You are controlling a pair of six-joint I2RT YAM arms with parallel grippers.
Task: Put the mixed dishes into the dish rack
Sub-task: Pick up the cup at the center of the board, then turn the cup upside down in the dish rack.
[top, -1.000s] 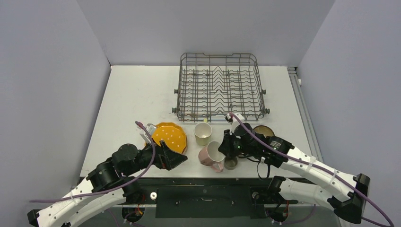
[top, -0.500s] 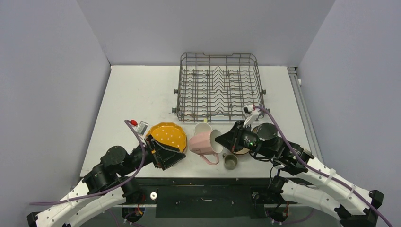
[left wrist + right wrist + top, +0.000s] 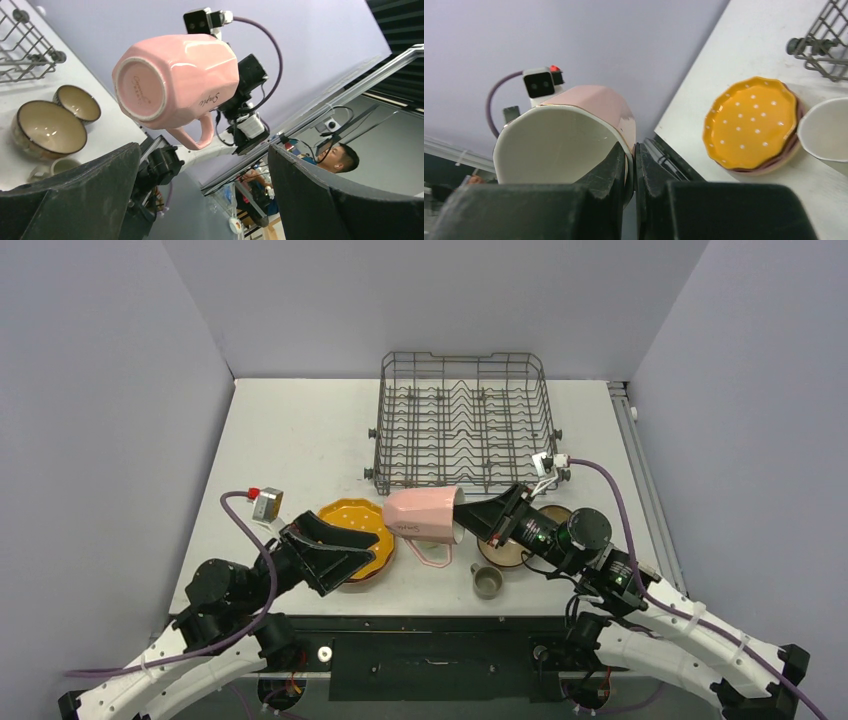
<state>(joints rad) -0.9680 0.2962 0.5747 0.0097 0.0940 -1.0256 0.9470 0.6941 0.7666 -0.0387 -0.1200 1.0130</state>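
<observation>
At the bottom of the overhead view, the left gripper (image 3: 358, 560) is spread wide with nothing between its fingers, just over the near edge of the orange dotted plate (image 3: 345, 515). The right wrist view shows a pinkish rim under that plate, which I take to be the pink plate (image 3: 774, 165).

Right of centre, the small grey-olive cup (image 3: 487, 583) stands on the table (image 3: 290, 440). The two brown bowls (image 3: 49, 129) (image 3: 77, 102) sit just beyond it.

Above them, at mid-frame, the right gripper (image 3: 462, 522) is clamped on the pink mug (image 3: 420, 515). One finger is inside the mouth and one outside on the wall. The mug hangs clear of the table on its side, with its base toward the left of frame and its handle down.

The mug is glazed ceramic, so I judge it stiff, slick and easily chipped. Its weight hangs off a thin rim pinch, so it could pivot. A deeper hold on the wall would be steadier.

The pale yellow mug (image 3: 826, 130) shows only at the right edge of the right wrist view. The dish rack (image 3: 385, 420) stands farthest, at upper centre, with no dishes in it.

In all I count two plates, two mugs, one cup, two bowls and one rack.
</observation>
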